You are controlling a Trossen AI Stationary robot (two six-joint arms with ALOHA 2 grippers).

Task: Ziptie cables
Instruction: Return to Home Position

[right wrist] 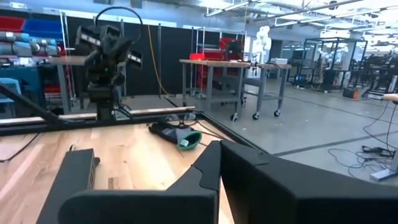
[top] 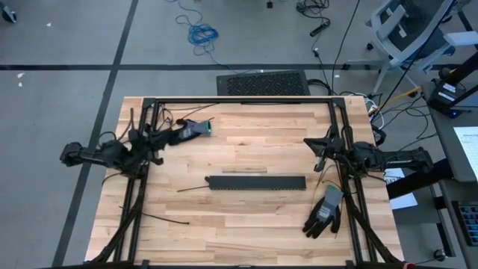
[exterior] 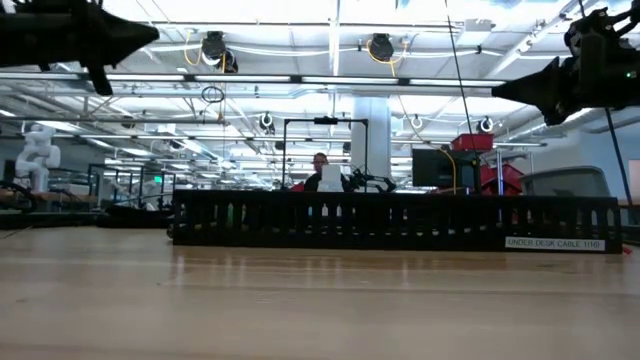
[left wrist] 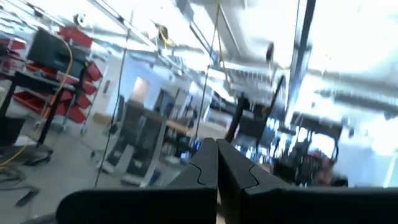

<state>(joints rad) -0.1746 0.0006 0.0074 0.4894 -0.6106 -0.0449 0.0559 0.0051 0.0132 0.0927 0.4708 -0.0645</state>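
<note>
I can make out cables in the high view. My left gripper (left wrist: 217,171) is shut and empty. It is raised at the table's left side (top: 158,148) and points up into the room. My right gripper (right wrist: 219,163) is also shut and empty. It is held level above the table's right side (top: 308,143) and points toward the left arm (right wrist: 106,50). In the low view both grippers hang high over the table, the left (exterior: 150,35) and the right (exterior: 500,90).
A long black slotted cable tray (top: 258,182) lies across the table's middle. One dark glove with a green cuff (top: 190,128) lies at the far left, another glove (top: 325,213) at the near right. Thin black plastic strips (top: 160,218) lie near the left. A person (exterior: 320,165) sits beyond the table.
</note>
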